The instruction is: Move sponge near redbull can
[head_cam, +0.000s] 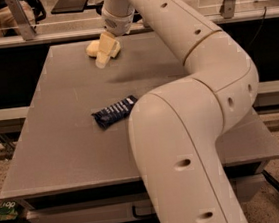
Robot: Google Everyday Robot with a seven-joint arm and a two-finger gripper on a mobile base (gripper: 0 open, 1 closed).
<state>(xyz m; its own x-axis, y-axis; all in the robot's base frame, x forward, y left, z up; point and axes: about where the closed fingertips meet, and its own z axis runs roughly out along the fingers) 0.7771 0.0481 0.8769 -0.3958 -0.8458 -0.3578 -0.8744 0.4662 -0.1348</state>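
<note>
The pale yellow sponge [91, 49] lies at the far end of the grey table [58, 148], left of centre. My gripper [103, 57] hangs down from the wrist right over the sponge and covers its middle, its tip reaching just in front of the sponge. I cannot tell whether it touches the sponge. The redbull can is hidden behind my big arm [201, 76], which sweeps across the right half of the view.
A flat dark blue snack wrapper [113, 112] lies mid-table, close to my arm's lower link. A rail with glass panels [30, 38] runs behind the table's far edge. A drawer front [91, 214] sits under the near edge.
</note>
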